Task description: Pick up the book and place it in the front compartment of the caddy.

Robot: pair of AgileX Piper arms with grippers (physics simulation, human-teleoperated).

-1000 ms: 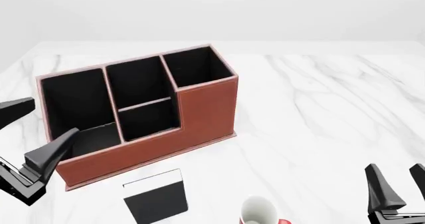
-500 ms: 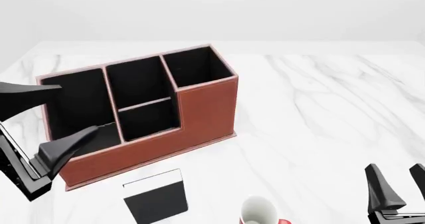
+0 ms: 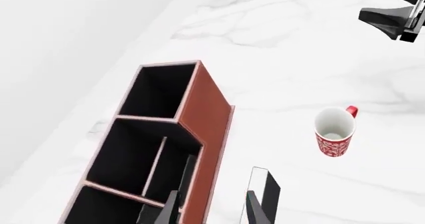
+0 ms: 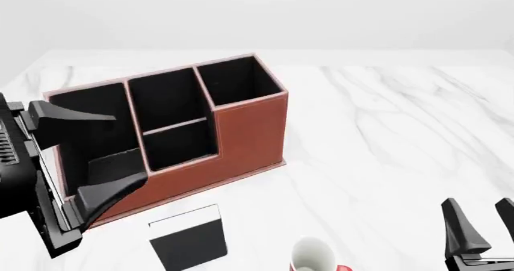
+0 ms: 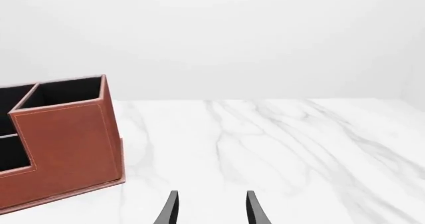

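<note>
Black fingers (image 4: 96, 156) of the left gripper (image 4: 100, 153) spread wide, empty, hovering over the caddy (image 4: 241, 135) near its left end. Right gripper (image 4: 482, 226) open, empty, parked well apart. Approach step: book (image 4: 189, 238) lies flat on the table just in front of the caddy, beside the mug (image 4: 313, 256). Next: swing above the book, descend, pinch. Visible compartments look empty.

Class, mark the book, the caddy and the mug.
book (image 4: 189, 241), front view, on its black cover.
caddy (image 4: 250, 132), front view, on its brown front wall.
mug (image 3: 334, 129), left wrist view, on its white inside.
</note>
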